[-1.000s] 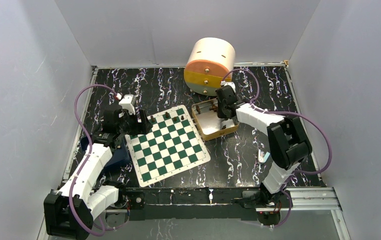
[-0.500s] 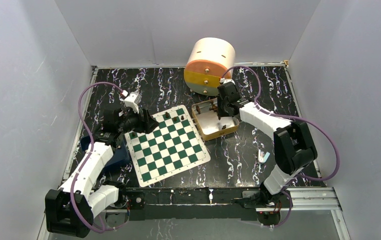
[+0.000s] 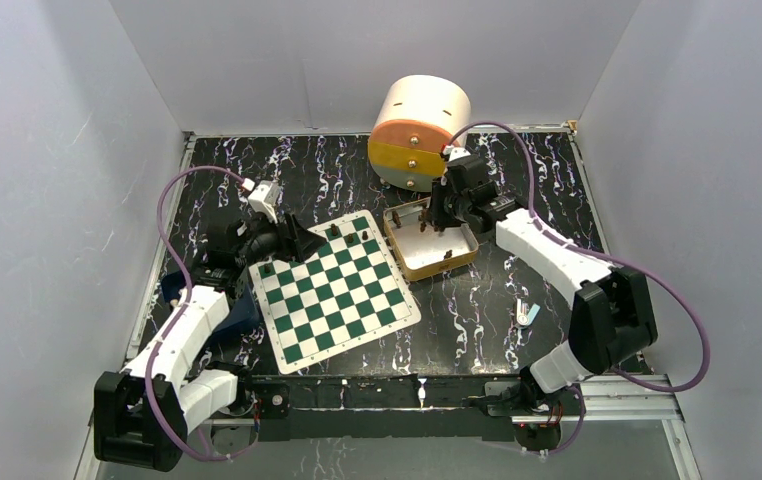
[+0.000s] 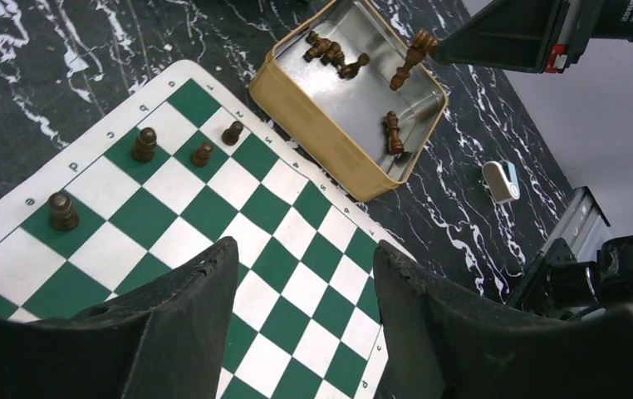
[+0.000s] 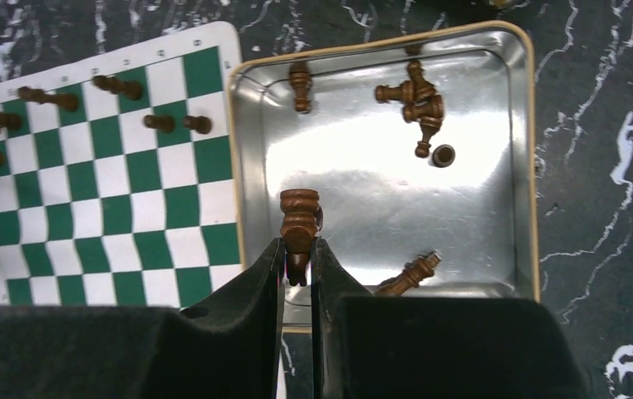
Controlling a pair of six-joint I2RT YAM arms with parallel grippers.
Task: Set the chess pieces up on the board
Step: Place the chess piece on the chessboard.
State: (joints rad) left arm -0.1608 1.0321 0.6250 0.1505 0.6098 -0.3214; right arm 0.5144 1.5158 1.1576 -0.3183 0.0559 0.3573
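The green-and-white board [image 3: 357,320] lies mid-table. Several dark brown chess pieces stand along its far edge [image 4: 144,145] [image 5: 159,123]. More pieces lie loose in the gold tin [image 3: 412,268] [image 5: 463,274], among them one near the front wall [image 5: 409,274]. Above the tin's left part, my right gripper [image 5: 297,245] [image 3: 439,215] is shut on a brown chess piece [image 5: 299,218], which sticks out beyond the fingertips. My left gripper [image 4: 305,253] [image 3: 309,243] hangs open over the board's far-left part with nothing between its fingers.
A large round tan-and-orange drum [image 3: 419,130] sits behind the tin. A small white clip [image 3: 527,313] lies on the black marbled table right of the board. A dark blue object [image 3: 237,310] sits under the left arm. White walls close in three sides.
My left gripper has swung right over the board's far-left corner and its jaws have narrowed somewhat. My right wrist has shifted back above the tin, still shut on the piece, its elbow swinging right.
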